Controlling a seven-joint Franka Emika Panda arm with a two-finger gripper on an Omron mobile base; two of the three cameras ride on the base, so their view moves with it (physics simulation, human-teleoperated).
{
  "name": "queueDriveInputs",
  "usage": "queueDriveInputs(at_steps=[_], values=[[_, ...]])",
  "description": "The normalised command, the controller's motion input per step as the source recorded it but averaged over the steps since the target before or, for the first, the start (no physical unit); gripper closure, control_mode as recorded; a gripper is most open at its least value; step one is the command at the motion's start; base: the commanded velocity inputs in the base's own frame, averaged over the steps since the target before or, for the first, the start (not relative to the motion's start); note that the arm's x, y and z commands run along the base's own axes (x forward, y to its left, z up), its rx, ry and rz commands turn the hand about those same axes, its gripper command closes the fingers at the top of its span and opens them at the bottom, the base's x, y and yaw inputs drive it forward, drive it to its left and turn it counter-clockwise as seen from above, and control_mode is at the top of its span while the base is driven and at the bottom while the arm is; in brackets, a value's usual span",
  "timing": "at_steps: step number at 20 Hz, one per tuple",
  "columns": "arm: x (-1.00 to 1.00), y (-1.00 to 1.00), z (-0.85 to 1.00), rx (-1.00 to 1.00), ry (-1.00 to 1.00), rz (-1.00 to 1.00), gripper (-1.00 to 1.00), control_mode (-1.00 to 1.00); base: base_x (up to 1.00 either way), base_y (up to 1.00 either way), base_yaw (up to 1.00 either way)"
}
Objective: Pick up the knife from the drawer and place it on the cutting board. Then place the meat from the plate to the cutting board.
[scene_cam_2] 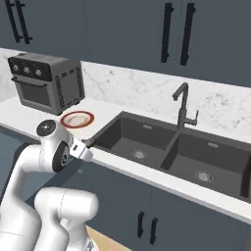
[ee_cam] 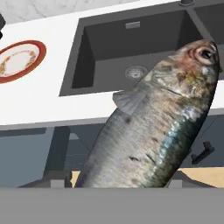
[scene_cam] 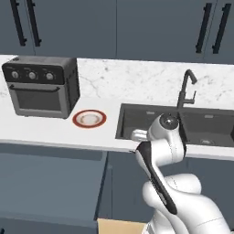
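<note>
Our claw (ee_cam: 127, 186) carries the meat (ee_cam: 153, 127), a silver fish that looms close before the hand camera, its tail end low between the fingers and its head raised over the sink (ee_cam: 131, 48). The fingertips themselves are hidden behind the fish, so we judge the claw closed on it rather than see the grip. The plate (scene_cam: 89, 119) sits bare on the counter (scene_cam: 50, 130), just left of the sink and right of the toaster oven (scene_cam: 41, 87).

The step in hand looks to be the carry to the cutting board (scene_cam: 119, 226), which is not in sight now. We should keep the grip firm, swing the fish down slowly and set it flat on the board before letting go.

The counter is white, with a marbled backsplash, a black faucet (scene_cam: 185, 89) behind the sink and dark cabinets above.
</note>
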Motion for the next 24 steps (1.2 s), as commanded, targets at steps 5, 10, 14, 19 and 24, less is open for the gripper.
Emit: queueDriveInputs(at_steps=[5,10,14,19,24], values=[[0.0,0.0,0.0,0.0,0.0,0.0,1.0,1.0,-0.5,-1.0,-0.27],[0.0,0.0,0.0,0.0,0.0,0.0,1.0,1.0,-0.13,-1.0,-0.37],[0.0,0.0,0.0,0.0,0.0,0.0,1.0,1.0,0.0,-1.0,-0.38],[0.0,0.0,0.0,0.0,0.0,0.0,1.0,1.0,0.0,-1.0,-0.37],[0.0,0.0,0.0,0.0,0.0,0.0,1.0,1.0,0.04,-1.0,-0.34]])
